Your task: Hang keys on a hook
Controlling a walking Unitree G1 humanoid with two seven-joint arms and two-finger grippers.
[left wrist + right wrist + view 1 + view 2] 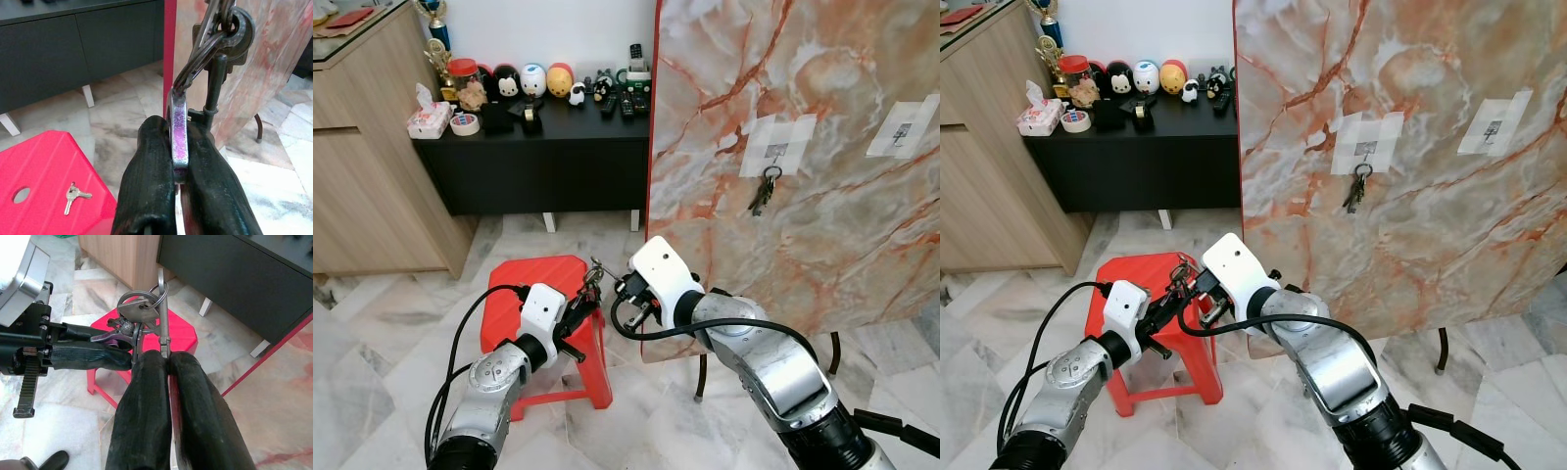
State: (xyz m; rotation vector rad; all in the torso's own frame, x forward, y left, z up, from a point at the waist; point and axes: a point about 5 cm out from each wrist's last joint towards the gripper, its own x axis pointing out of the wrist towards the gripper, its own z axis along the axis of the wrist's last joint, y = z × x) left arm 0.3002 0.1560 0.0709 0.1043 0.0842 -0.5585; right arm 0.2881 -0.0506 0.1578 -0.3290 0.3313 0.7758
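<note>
Left eye: left gripper (579, 315) and right gripper (628, 296) meet above the red stool (524, 279), both on one key bunch (594, 277). On the marble panel (822, 176), one taped hook (775, 152) already carries keys (764, 193); the other hook (902, 130) is bare.
Right eye: same handover; the bunch is well apart from the bare hook.
Left wrist: fingers (149, 181) clamped on a purple-tinted key; two joined keys lie on the stool.
Right wrist: fingers (146, 406) pinched on a thin metal piece of the ring (139, 308).
Risk: both grips are thin edge pinches; if one lets go while the other is loose, the bunch probably drops or swings, spoiling the ring's line-up with the hook.
</note>
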